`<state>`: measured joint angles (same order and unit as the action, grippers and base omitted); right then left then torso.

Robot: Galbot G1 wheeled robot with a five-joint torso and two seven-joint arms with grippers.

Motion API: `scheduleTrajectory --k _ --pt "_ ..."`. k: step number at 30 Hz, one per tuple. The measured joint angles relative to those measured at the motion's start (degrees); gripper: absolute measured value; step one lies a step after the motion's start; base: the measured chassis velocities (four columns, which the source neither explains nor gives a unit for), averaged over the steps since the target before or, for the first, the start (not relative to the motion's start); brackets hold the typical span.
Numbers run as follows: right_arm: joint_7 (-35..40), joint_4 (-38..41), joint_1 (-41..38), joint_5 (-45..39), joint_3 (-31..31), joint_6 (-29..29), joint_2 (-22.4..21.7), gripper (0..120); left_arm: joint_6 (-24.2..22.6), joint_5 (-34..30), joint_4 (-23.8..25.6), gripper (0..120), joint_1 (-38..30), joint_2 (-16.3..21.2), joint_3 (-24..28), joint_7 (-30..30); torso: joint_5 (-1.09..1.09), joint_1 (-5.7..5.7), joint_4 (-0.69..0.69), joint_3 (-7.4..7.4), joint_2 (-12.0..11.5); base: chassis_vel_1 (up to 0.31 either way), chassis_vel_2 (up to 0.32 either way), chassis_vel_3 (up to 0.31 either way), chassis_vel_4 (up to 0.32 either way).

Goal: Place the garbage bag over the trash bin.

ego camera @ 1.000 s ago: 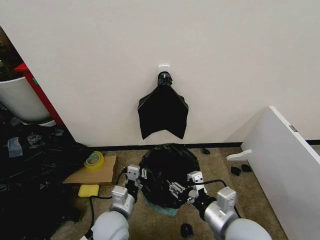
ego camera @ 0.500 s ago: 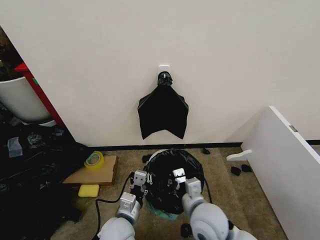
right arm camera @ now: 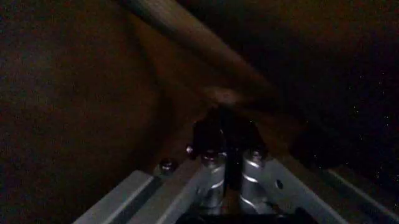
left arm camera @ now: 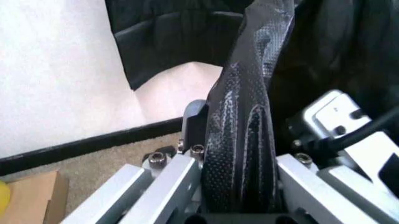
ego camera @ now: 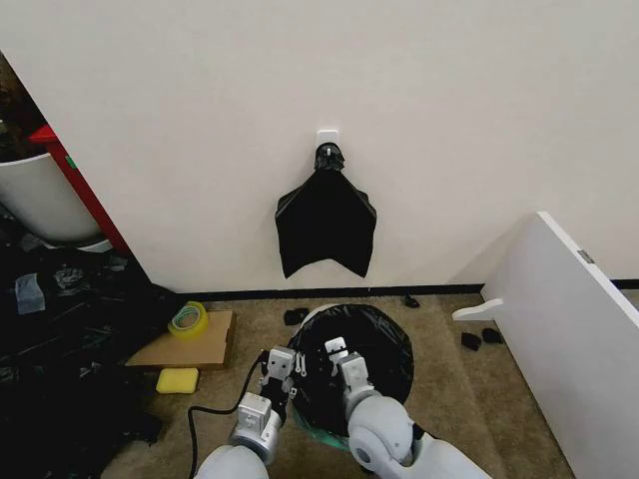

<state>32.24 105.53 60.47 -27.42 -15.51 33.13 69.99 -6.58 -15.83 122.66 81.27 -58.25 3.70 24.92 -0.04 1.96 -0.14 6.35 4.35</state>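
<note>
The trash bin [ego camera: 313, 316] stands on the carpet by the wall, its cream-white rim showing at the back left and a pale green tint low down. The glossy black garbage bag [ego camera: 374, 349] drapes over most of it. At the bin's left side my left gripper [ego camera: 285, 361] is shut, its fingers [left arm camera: 240, 140] closed on the bag's edge [left arm camera: 324, 56]. Close beside it my right gripper [ego camera: 332, 351] reaches into the bag's mouth. In the dark right wrist view that gripper [right arm camera: 225, 116] is shut where the bag's creases [right arm camera: 187, 37] converge.
A flat black fan-shaped bundle [ego camera: 325, 225] hangs on the wall above the bin. A white board [ego camera: 569, 329] leans at the right. A cardboard sheet [ego camera: 185, 344] with a tape roll [ego camera: 188, 318], a yellow sponge [ego camera: 178, 379] and dark clutter [ego camera: 60, 329] lie left.
My right gripper swung from the bag's right side in toward its middle, ending beside the left gripper. The left gripper edged inward. The bin's white back-left rim now shows.
</note>
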Motion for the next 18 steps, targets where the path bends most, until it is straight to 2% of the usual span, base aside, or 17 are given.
scheduleTrajectory --k 12,18 --pt "-0.08 -3.29 -0.18 2.25 -0.13 -0.86 -0.94 0 0.92 1.29 0.46 1 1.21 0.29 -0.79 -0.89 0.00 0.00 -0.01 0.00 0.00 0.000 0.000 0.000 0.000" --pt "-0.38 -3.12 -0.32 3.11 -0.95 -0.37 0.92 0 1.50 3.50 0.60 1 2.54 0.58 -0.43 -1.60 0.01 0.00 0.00 0.00 0.00 0.000 0.000 0.000 0.000"
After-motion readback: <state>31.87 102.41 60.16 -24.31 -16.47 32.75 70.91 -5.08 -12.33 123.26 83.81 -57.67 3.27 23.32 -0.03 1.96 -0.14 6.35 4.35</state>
